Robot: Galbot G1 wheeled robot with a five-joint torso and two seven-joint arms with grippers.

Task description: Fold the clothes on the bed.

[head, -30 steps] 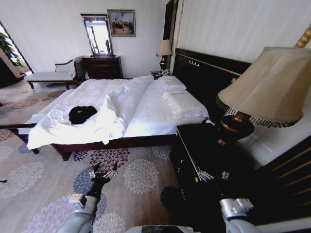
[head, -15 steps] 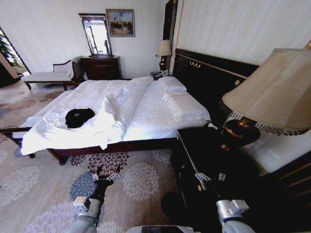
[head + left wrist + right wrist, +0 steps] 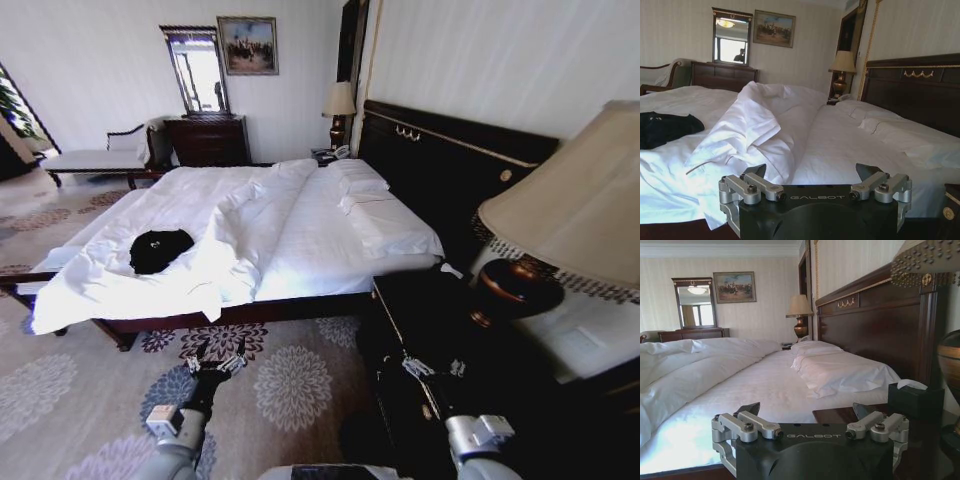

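On the bed, far-left of the grippers: the shirt (image 3: 160, 249) lies as a dark bunched heap on the white sheet, at the foot end of the bed (image 3: 300, 215), close to the bed's near edge.
Shirt in the left wrist view: a low black mound (image 3: 665, 129) resting on the sheet, off to one side of the jaws, with the rumpled duvet (image 3: 752, 127) between it and the middle of the mattress.
Long axis: cannot tell; the shirt is crumpled, with neither sleeves nor hem to be made out, and it looks a little wider across than deep.
Left gripper (image 3: 218, 362): held low over the carpet (image 3: 290, 385), just short of the bed's near side, jaws spread and holding nothing.
Right gripper (image 3: 432, 367): over the dark nightstand (image 3: 430, 320) beside the lamp (image 3: 560, 230), jaws spread and holding nothing, well apart from the shirt.
Nearer arm: the left, clearly; the shirt is beyond it and further left, while the right faces the pillow (image 3: 840, 372) end.
Judgement: the folding has not begun, and reaching the shirt probably calls for closing in toward the foot end first.
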